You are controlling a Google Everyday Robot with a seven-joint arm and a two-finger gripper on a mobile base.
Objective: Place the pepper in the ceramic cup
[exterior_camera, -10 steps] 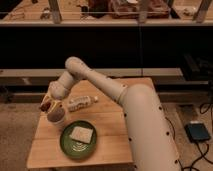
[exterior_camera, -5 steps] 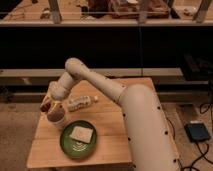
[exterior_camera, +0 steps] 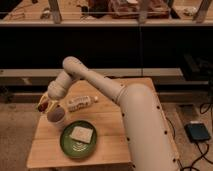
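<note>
The ceramic cup (exterior_camera: 56, 117) is small, off-white with a dark inside, and stands on the wooden table (exterior_camera: 125, 120) near its left edge. My gripper (exterior_camera: 46, 104) hangs just above and to the left of the cup and is shut on the red pepper (exterior_camera: 44, 105). The pepper sits close over the cup's left rim and I cannot tell whether it touches it. The arm reaches in from the right front.
A green plate (exterior_camera: 67, 146) with a pale square piece (exterior_camera: 81, 133) lies just in front of the cup. A pale bottle with a label (exterior_camera: 81, 103) lies on its side to the right of the cup. The table's left edge is close to the gripper.
The gripper with the pepper has shifted slightly, staying just above the cup's left side. Cup, plate and bottle have not moved.
</note>
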